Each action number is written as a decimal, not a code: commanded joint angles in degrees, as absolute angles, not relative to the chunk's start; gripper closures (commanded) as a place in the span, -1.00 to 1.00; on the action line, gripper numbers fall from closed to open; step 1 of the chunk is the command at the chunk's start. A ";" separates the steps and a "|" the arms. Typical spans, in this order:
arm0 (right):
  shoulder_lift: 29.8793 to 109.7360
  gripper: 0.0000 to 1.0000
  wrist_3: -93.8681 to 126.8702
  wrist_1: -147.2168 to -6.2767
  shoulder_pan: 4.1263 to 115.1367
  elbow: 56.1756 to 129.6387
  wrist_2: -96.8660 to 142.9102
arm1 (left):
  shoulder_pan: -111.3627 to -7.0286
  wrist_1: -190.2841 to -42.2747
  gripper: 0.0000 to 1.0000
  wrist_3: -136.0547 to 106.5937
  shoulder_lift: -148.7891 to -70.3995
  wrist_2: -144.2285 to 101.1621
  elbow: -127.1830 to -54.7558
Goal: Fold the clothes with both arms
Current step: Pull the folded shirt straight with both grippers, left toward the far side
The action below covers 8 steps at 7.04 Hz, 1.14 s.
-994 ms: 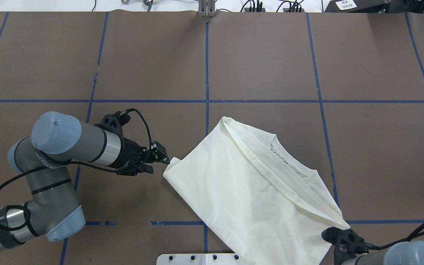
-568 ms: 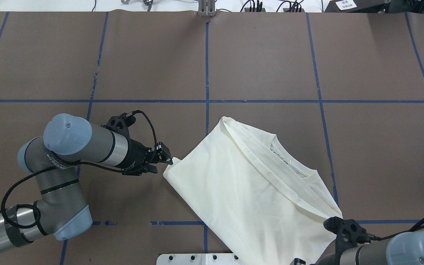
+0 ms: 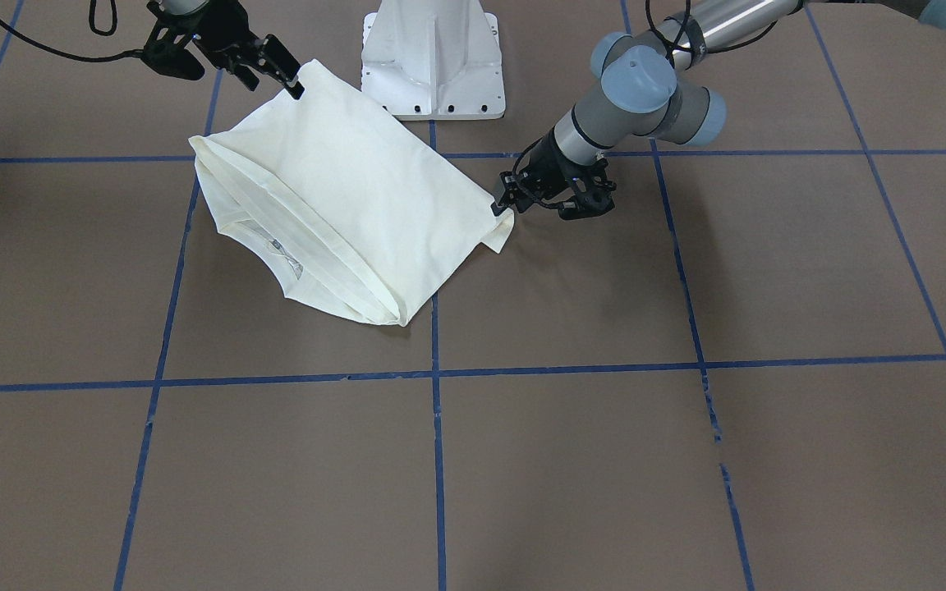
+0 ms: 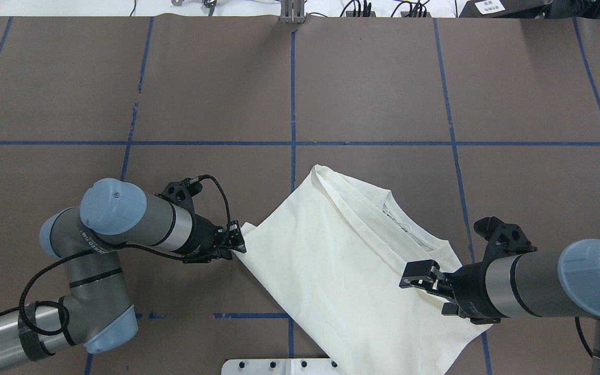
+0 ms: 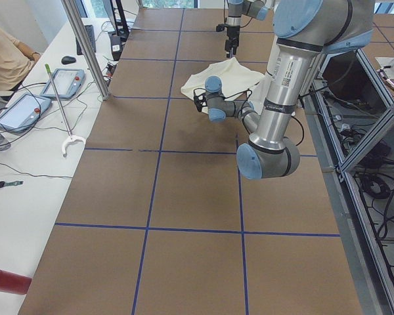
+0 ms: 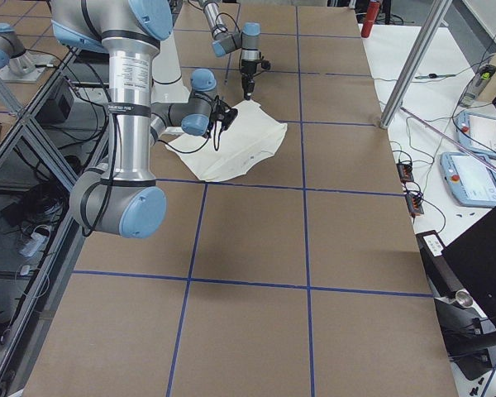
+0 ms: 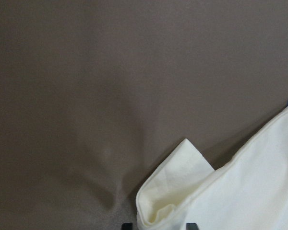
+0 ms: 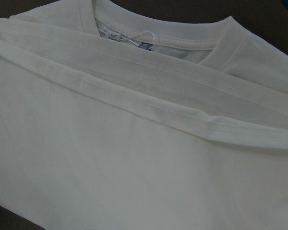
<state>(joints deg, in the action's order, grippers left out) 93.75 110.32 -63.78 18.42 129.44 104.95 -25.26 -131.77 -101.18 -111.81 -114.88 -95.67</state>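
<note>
The cream-white shirt (image 4: 341,271) lies folded and slanted on the brown table, collar (image 8: 158,45) showing; its print is hidden. My left gripper (image 4: 238,242) is low at the shirt's left corner. In the left wrist view that corner (image 7: 182,191) lies between the two fingertips (image 7: 127,225), which stand apart, so the gripper is open. My right gripper (image 4: 424,296) is open and empty, held above the shirt's right part near the collar. In the front view the left gripper (image 3: 504,203) is on the right and the right gripper (image 3: 276,86) is at the top left.
The white base block (image 4: 279,367) stands at the near table edge, right by the shirt's near end. Blue tape lines (image 4: 293,104) grid the brown table. A side bench with tablets (image 5: 20,111) and a metal post (image 5: 85,46) lie beyond the far edge.
My left gripper has slid right until its fingers straddle the shirt's left corner. My right arm has come in from the lower edge and now hangs over the shirt's right part.
</note>
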 commanded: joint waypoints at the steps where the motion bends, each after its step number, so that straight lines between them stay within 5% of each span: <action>1: 93.60 -1.00 110.13 -63.72 18.90 129.29 105.03 | -25.14 -131.92 1.00 -100.55 -111.80 -114.79 -95.36; 4: 93.52 -1.00 110.13 -63.72 18.81 128.68 104.59 | -32.76 -131.66 1.00 -85.50 -111.09 -113.47 -93.02; 8: 85.44 -1.00 101.80 -63.98 19.69 119.38 94.86 | -44.55 -136.82 1.00 -80.34 -132.67 -113.55 -64.22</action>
